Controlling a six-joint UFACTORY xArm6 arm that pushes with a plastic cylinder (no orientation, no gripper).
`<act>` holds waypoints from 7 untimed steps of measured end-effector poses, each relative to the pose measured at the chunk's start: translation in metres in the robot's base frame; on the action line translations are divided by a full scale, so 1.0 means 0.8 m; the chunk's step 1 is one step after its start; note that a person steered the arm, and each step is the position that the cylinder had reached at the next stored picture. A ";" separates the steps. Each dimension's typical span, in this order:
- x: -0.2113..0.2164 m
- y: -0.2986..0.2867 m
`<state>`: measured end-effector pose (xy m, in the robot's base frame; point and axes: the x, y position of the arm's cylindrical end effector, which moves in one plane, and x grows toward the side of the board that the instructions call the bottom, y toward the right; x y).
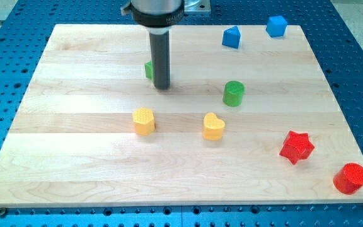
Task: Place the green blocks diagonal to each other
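Note:
A green cylinder [233, 93] stands right of the board's middle. A second green block [149, 70] shows only as a sliver at the rod's left edge; its shape is hidden. My tip [162, 87] rests on the board right against that block's right side, well to the left of the green cylinder.
Two yellow blocks, one hexagonal [144, 120] and one heart-shaped [213, 126], sit below the tip. Two blue blocks [231, 37] [276, 26] lie at the view's top right. A red star [296, 147] and a red cylinder [350, 178] lie at the bottom right. The wooden board [74, 157] lies on a blue perforated table.

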<state>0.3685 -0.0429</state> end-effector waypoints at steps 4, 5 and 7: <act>-0.092 -0.028; -0.139 -0.132; -0.121 -0.189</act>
